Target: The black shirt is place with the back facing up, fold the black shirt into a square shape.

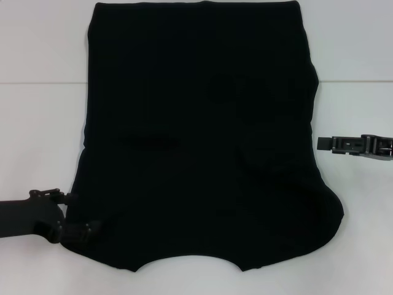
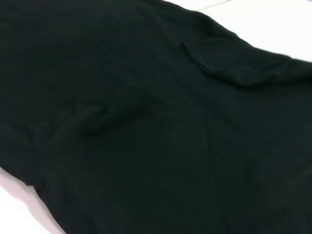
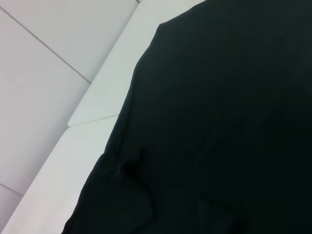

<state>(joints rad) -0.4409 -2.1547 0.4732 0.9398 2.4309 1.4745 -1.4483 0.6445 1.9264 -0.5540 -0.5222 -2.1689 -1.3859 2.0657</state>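
Observation:
The black shirt (image 1: pixel 196 135) lies flat on the white table (image 1: pixel 43 123), plain side up, with its neckline at the near edge and its hem at the far edge. Soft creases and a folded-in flap (image 1: pixel 276 172) show on its right half. My left gripper (image 1: pixel 83 213) sits at the shirt's near left corner, open, with one finger at the cloth's edge; nothing is lifted. My right gripper (image 1: pixel 334 144) hovers just off the shirt's right edge, apart from the cloth. The shirt (image 2: pixel 156 126) fills the left wrist view, and the right wrist view shows the shirt's edge (image 3: pixel 219 122).
White table surface (image 1: pixel 362 203) surrounds the shirt on both sides. A seam line crosses the table (image 1: pixel 37 83) behind the arms. The table (image 3: pixel 73 73) shows beside the cloth in the right wrist view.

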